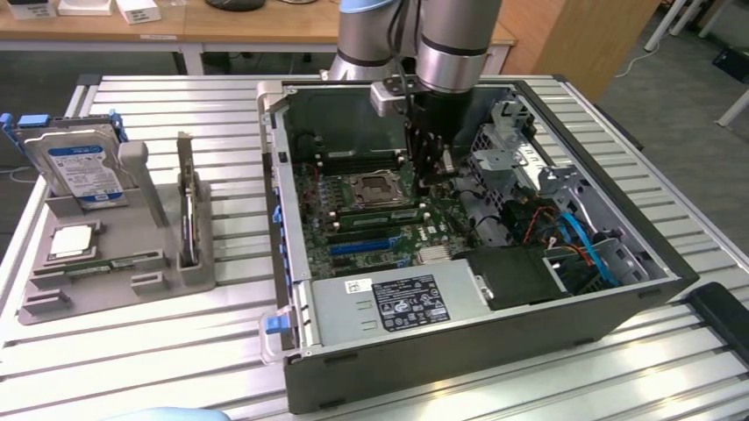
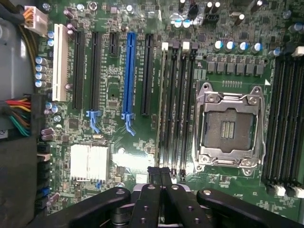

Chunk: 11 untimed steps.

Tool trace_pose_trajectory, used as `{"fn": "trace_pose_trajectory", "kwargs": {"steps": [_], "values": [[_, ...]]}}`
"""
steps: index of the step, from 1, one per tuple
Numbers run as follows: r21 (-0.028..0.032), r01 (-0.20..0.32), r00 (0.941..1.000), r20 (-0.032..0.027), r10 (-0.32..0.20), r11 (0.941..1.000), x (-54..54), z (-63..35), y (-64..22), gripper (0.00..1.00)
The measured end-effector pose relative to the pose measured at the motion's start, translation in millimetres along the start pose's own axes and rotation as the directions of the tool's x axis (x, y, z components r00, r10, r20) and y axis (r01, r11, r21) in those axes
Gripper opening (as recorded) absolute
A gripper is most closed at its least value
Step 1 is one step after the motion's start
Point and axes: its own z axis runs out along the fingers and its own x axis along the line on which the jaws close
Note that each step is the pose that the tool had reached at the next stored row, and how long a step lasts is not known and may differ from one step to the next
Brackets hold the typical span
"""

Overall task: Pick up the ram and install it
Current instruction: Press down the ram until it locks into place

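Hovering with fingers [image 2: 165, 175] pressed together at one end of the memory slots [image 2: 183, 104] beside the processor socket [image 2: 231, 126], what looks like the ram [image 2: 161, 104] seated lengthwise straight ahead

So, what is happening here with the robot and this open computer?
A Universal Robots arm has reached into the open computer case, and its end effector is shut, right above the motherboard. Its fingertips sit at the end of the memory slots beside the empty processor socket. A green ram stick already appears seated in the slot under the fingertips. On the table, a grey holder keeps a hard drive.
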Motion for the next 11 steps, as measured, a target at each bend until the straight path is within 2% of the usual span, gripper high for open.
{"fn": "trace_pose_trajectory", "kwargs": {"steps": [6,11], "values": [[-0.0025,-0.007,1.0000,0.0002,0.007,1.0000,-0.8,10.4,-2.4,0.10],[-0.0052,-0.011,0.9999,0.0002,0.011,0.9999,-1.1,14.8,-3.0,0.10]]}}
